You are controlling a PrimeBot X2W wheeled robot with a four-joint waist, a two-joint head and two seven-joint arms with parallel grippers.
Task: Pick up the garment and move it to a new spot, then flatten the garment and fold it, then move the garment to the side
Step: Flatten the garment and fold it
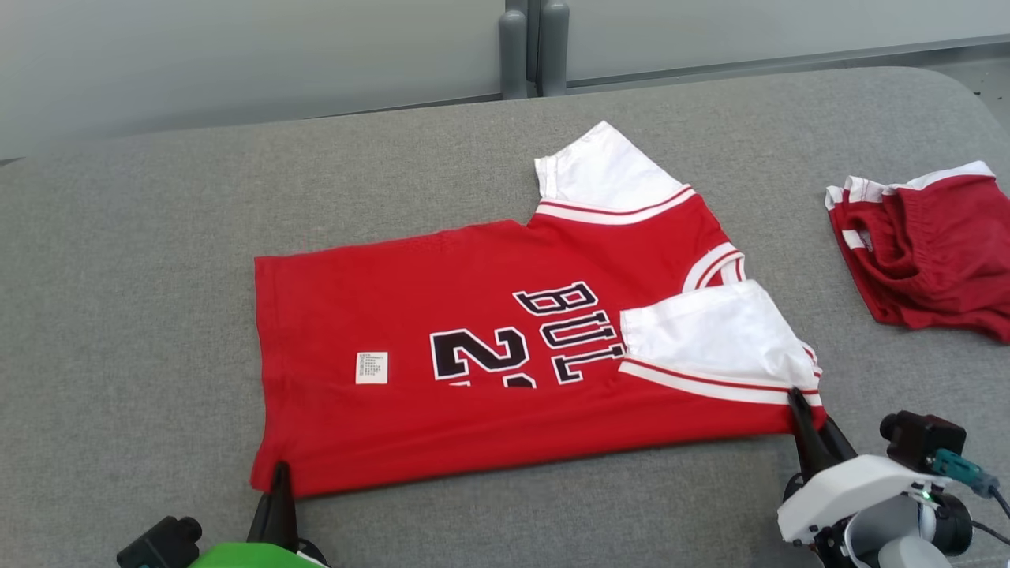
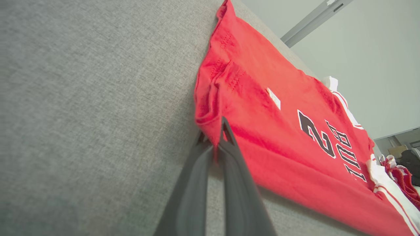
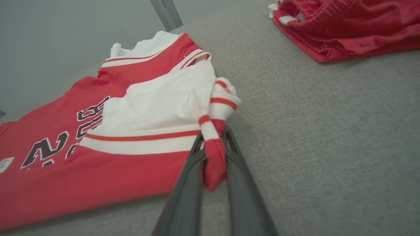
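The garment is a red jersey with white sleeves and dark lettering, lying flat on the grey cushion, its near half folded over. My left gripper is shut on the jersey's near left hem corner, the fingertips pinching red cloth at my left gripper. My right gripper is shut on the near right corner by the white sleeve; in the right wrist view a bunched strip of red-and-white trim sits squeezed between the fingers of my right gripper.
A second red garment with white trim lies crumpled at the right edge of the cushion, also seen as the red bundle. A pale wall and a grey post stand behind.
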